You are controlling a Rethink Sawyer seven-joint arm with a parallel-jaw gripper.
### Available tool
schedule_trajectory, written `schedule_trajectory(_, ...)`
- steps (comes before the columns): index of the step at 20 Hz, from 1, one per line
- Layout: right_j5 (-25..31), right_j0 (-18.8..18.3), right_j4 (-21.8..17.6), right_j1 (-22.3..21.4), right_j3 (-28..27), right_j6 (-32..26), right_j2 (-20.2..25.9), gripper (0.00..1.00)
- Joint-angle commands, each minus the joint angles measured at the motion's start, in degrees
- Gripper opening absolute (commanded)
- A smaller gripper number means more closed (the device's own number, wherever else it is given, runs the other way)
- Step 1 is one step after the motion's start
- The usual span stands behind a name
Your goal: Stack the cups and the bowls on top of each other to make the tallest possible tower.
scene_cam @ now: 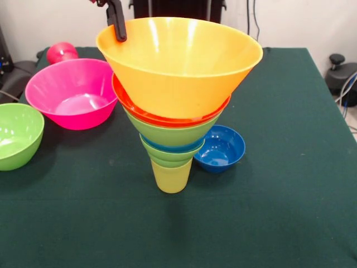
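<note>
The tower (175, 106) stands mid-table. Its base is the pale yellow cup (172, 176). Above it sit small lime green bowls (170, 153), a blue rim, a larger lime green bowl (170, 133), an orange-red bowl (162, 117) and a big yellow-orange bowl (178, 67) on top. My gripper (116, 21) comes down at the top left and its visible finger reaches over the rim, against the inside of the yellow-orange bowl. I cannot tell whether it grips the rim. The red cup (61, 52) lies behind a pink bowl (75, 92).
A dark blue bowl (220, 148) sits just right of the tower's base, close to it. A loose lime green bowl (17, 134) is at the left edge. The green table cloth (279, 212) runs to the front and right.
</note>
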Motion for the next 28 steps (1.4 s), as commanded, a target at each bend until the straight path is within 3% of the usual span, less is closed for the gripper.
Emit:
schedule_trajectory(1,8.21,2.75,-1.56,2.12,-2.82,-6.71,0.09,0.00)
schedule_trajectory(8,10.12,1.70,-1.75,2.99,-4.38,-7.84,0.83,0.00)
schedule_trajectory(28,9.40,1.60,-1.78,1.73,-2.31,-6.97,1.35,0.00)
